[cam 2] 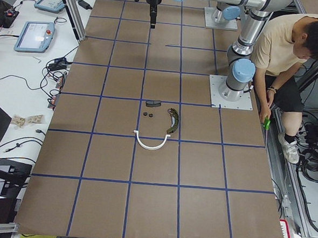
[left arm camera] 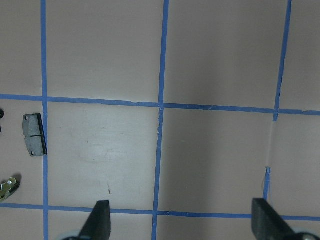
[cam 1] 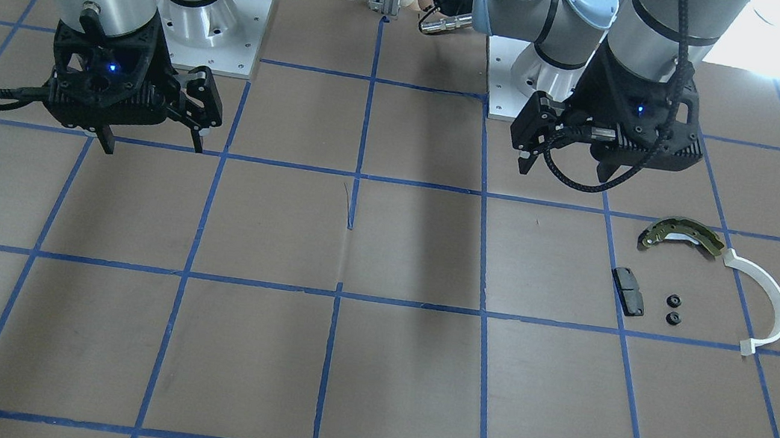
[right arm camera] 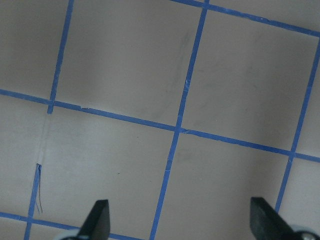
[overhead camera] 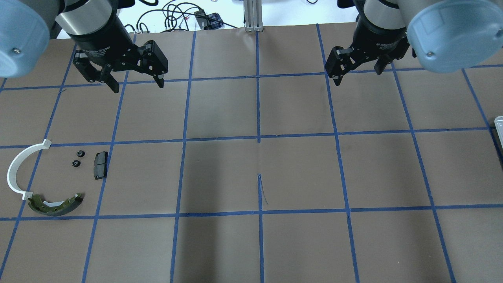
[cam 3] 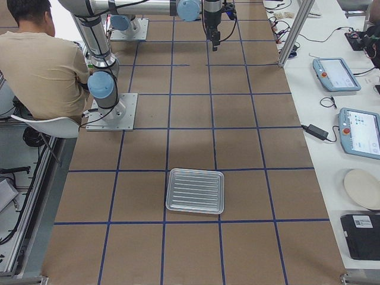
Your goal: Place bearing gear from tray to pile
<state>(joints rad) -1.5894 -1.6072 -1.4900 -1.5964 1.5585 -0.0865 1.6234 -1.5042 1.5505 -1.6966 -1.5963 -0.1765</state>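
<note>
Two small black bearing gears [overhead camera: 78, 158] lie on the table in the pile, between the white plastic arc [overhead camera: 17, 169] and the black pad [overhead camera: 100, 165], with the olive-gold brake shoe [overhead camera: 55, 204] in front. The pile also shows in the front-facing view [cam 1: 672, 309]. The silvery ridged tray [cam 3: 195, 191] lies far off on the right side and looks bare; only its corner [overhead camera: 499, 124] shows overhead. My left gripper [overhead camera: 137, 83] is open and empty, high above the table beyond the pile. My right gripper [overhead camera: 355, 74] is open and empty at the far right.
The table is brown paper with a grid of blue tape. The arm bases [cam 1: 210, 37] stand at the robot's edge. A seated person [cam 2: 292, 57] is beside the table behind the bases. Tablets and cables [cam 3: 356, 127] lie on the side bench.
</note>
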